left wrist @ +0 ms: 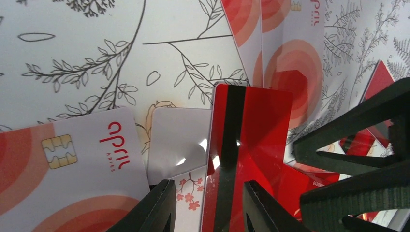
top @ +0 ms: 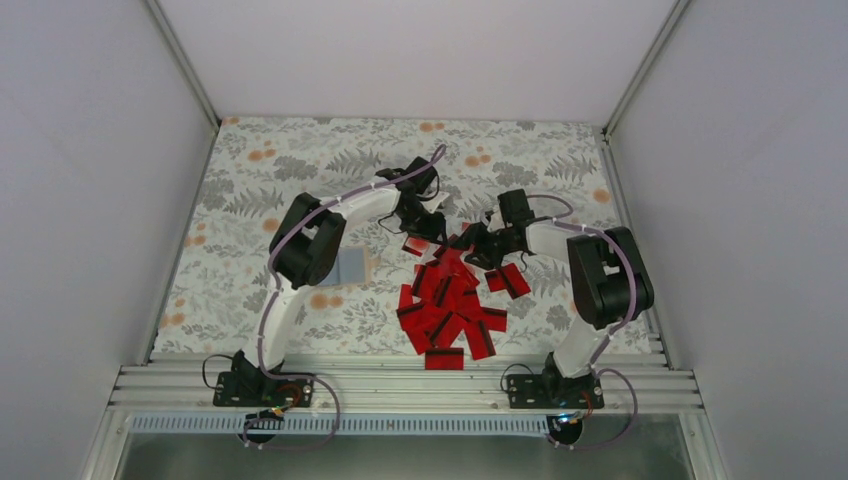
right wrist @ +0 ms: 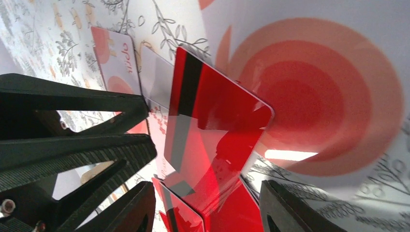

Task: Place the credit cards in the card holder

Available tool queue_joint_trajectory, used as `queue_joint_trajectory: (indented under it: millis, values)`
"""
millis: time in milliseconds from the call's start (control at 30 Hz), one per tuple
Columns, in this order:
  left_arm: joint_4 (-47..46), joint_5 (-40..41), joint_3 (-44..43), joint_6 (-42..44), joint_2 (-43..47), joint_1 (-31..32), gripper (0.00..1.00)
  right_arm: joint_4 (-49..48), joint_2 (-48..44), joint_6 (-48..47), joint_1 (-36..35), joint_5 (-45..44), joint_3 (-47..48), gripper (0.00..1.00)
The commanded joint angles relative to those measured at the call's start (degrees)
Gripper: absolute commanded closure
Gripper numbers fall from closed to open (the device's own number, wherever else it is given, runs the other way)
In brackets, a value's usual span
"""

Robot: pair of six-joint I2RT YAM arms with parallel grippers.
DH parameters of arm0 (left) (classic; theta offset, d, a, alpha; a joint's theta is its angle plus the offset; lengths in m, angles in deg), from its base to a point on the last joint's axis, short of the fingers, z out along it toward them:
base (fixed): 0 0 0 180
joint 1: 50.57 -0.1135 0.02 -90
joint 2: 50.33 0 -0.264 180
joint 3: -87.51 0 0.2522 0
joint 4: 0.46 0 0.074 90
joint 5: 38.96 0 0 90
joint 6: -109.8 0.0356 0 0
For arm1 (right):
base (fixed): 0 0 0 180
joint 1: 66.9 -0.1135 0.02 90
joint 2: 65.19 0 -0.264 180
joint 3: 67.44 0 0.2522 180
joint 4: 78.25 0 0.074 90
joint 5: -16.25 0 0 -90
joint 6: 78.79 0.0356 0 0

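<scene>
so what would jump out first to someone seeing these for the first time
A heap of red credit cards in the middle of the flowered cloth catches the eye first. At its far end the left gripper and right gripper meet nose to nose. Up close, one red card with a black stripe tilts up before them, pale cards flat behind it.

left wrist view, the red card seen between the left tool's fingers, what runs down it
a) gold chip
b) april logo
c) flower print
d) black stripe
d, a black stripe runs the length of the red card, near its left edge.
</scene>
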Motion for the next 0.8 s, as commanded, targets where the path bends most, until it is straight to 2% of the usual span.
queue_joint_trajectory:
  millis: [0,367,533,767]
  values:
    - [1.6,-2.9,0.5,1.6,-2.1,0.3,0.64,-2.4,3.7,0.0,0.3,1.2,0.4,0.45]
    - [-3.1,-14.8,6.1,-0.5,-3.4,1.3,0.66,-12.5,3.7,0.1,0.5,7.2,-3.3,0.47]
    - [-4.9,-18.0,8.4,-1.1,-2.9,1.3,0.66,-18.3,1.0,1.4,0.9,9.7,-5.3,0.48]
    - [-6.7,-20.9,9.7,-2.1,-2.5,1.3,0.66,-20.8,-1.5,1.3,1.0,11.9,-5.5,0.49]
